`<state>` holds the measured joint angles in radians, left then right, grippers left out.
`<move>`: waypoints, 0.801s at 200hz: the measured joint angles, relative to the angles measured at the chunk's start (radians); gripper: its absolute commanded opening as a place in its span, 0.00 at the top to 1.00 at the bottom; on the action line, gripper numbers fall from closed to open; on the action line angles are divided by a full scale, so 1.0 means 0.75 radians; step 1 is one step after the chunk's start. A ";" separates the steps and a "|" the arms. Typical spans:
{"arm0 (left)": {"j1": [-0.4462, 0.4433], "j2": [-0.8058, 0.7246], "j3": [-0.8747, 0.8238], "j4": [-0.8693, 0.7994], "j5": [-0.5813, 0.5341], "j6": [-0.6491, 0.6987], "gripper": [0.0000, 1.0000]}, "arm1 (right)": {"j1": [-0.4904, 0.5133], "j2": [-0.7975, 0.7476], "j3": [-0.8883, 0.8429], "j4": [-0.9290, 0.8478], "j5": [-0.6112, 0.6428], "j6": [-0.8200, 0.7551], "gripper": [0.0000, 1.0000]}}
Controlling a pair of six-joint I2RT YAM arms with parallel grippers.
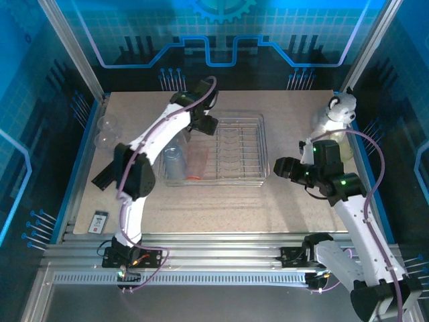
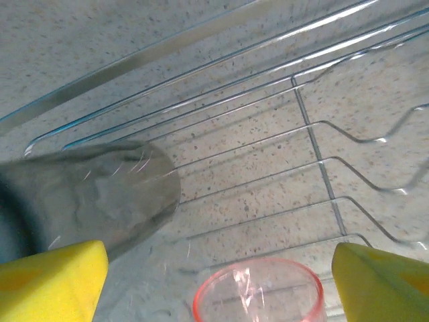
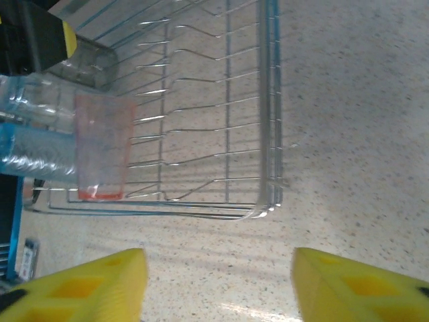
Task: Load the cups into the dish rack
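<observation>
Starting far left in the overhead view: got two clear cups (image 1: 106, 125) touching each other by the left edge of the table (image 1: 288, 208), well apart from the dish rack (image 1: 263, 154); closer to the front edge, spotted a small black-and-white card (image 1: 98, 221) lying flat.

Moving right, found the left gripper (image 1: 201, 127) hanging over the rack's far-left corner, yellow fingers (image 2: 53, 285) spread wide and pinching nothing; from its wrist camera, seeing a smoky grey cup (image 2: 100, 194) lying on its side on the rack wires, just beside the left finger; also catching a pink cup (image 2: 258, 295) low between the two fingers, open rim toward the camera, touched by neither.

Back overhead, seeing a pale blue cup (image 1: 174, 163) side by side with the pink one in the rack's left end; honestly can't tell whether those two stand upright or lie down.

Further right, found the right gripper (image 1: 279, 168) just beside the rack's right side over bare table, foam pads (image 3: 80, 288) held apart with only tabletop between them.

Far right corner: got a grey-white plush animal (image 1: 338, 111) with a pale cup (image 1: 343, 144) at its feet, outside the rack; can't make out its colour.
</observation>
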<state>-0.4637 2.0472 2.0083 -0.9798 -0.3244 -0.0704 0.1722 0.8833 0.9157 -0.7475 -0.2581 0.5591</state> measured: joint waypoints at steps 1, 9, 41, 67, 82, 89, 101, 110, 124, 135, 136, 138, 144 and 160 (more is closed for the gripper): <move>0.000 -0.019 -0.020 0.013 -0.001 -0.005 0.12 | 0.004 0.008 0.009 -0.001 -0.002 -0.011 0.26; -0.001 -0.132 -0.125 0.073 0.000 -0.024 0.11 | 0.038 0.055 0.066 -0.002 -0.006 -0.028 0.25; 0.000 -0.600 -0.543 0.328 0.001 -0.100 0.06 | 0.212 0.279 0.285 0.002 0.001 -0.028 0.14; 0.002 -0.954 -0.876 0.536 -0.001 -0.139 0.01 | 0.363 0.490 0.451 0.002 0.045 -0.003 0.13; 0.011 -1.122 -1.042 0.644 -0.002 -0.151 0.01 | 0.452 0.620 0.543 0.000 0.074 0.023 0.12; 0.019 -1.195 -1.113 0.688 -0.002 -0.155 0.01 | 0.491 0.686 0.590 -0.001 0.088 0.037 0.11; 0.038 -1.303 -1.213 0.744 -0.002 -0.162 0.01 | 0.546 0.791 0.664 -0.002 0.101 0.054 0.11; 0.050 -1.362 -1.262 0.767 -0.002 -0.172 0.01 | 0.584 0.879 0.731 -0.005 0.111 0.069 0.11; 0.064 -1.434 -1.314 0.789 -0.001 -0.185 0.01 | 0.638 1.010 0.833 -0.019 0.138 0.083 0.10; 0.071 -1.470 -1.332 0.789 -0.001 -0.189 0.01 | 0.674 1.107 0.912 -0.032 0.157 0.092 0.10; 0.071 -1.472 -1.333 0.789 -0.001 -0.189 0.01 | 0.676 1.113 0.917 -0.033 0.159 0.093 0.10; 0.072 -1.476 -1.334 0.789 -0.001 -0.189 0.01 | 0.681 1.129 0.930 -0.036 0.165 0.093 0.10; 0.072 -1.485 -1.336 0.789 0.000 -0.189 0.01 | 0.697 1.173 0.965 -0.041 0.168 0.098 0.08; 0.074 -1.506 -1.340 0.783 0.002 -0.189 0.01 | 0.726 1.273 1.040 -0.057 0.185 0.112 0.05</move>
<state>-0.4084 0.9180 1.0035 -0.3927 -0.3229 -0.2119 0.7170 1.8381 1.6958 -0.7902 -0.1192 0.6430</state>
